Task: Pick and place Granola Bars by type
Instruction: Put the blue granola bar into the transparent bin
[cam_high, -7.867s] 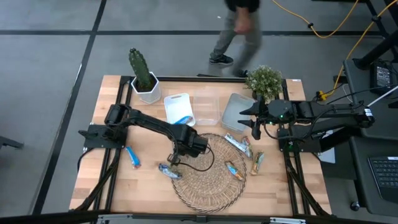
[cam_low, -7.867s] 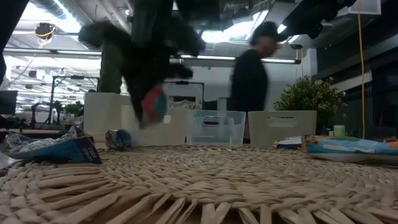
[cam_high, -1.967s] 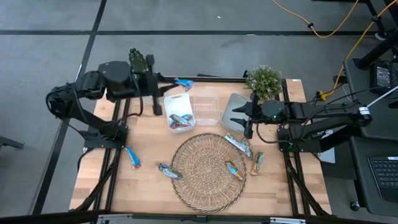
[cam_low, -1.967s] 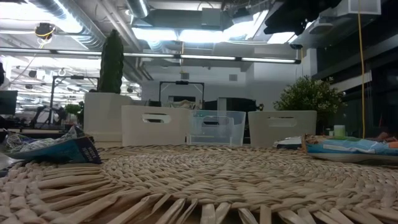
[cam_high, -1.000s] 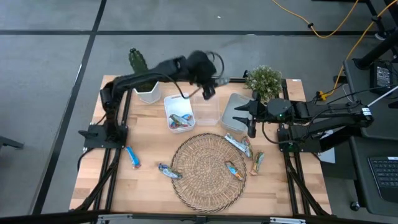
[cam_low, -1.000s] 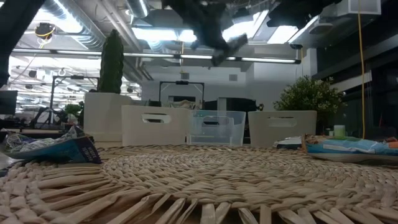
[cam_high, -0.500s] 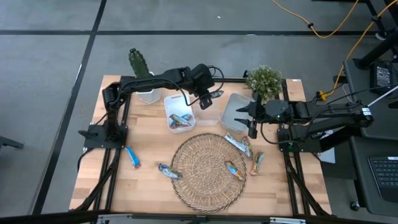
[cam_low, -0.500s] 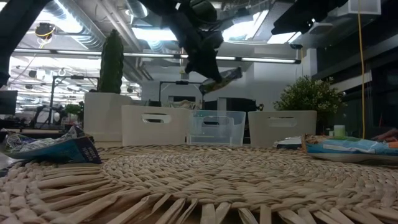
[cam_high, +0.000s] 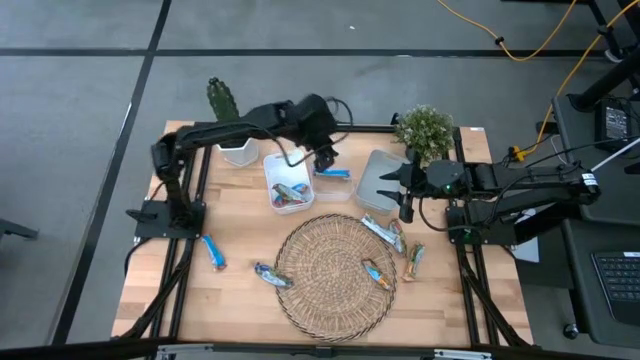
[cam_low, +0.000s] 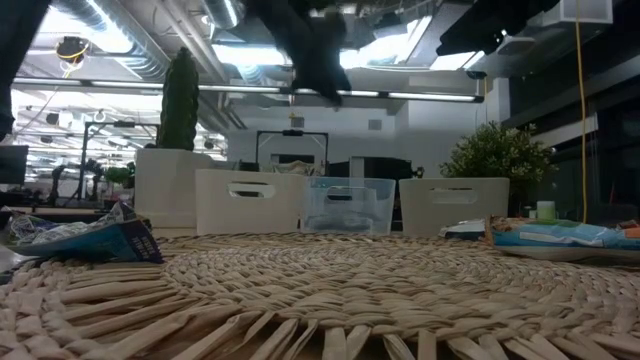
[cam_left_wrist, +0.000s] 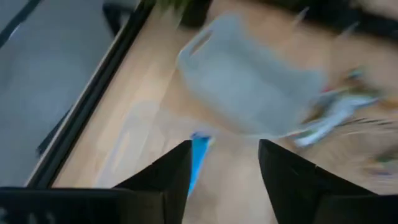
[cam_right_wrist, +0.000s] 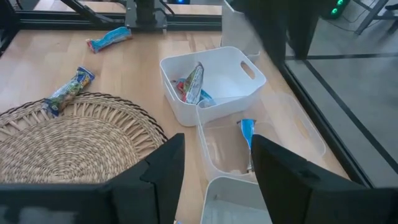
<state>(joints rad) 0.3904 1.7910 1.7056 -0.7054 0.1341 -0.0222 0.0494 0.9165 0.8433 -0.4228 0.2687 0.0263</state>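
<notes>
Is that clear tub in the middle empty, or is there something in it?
Not empty: one blue bar lies inside the clear tub, beneath the open left gripper.

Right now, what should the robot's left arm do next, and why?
Probably lift away and go for another bar. The left gripper is open above the clear tub, and the blue granola bar already lies inside, apart from its fingers.

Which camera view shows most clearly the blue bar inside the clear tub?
The right wrist view shows it best: the blue bar lies sharp, though partly hidden by a right gripper finger, inside the clear tub. The high view shows it small, just beside the left gripper. The left wrist view shows it blurred. In the low view I cannot make it out.
</notes>
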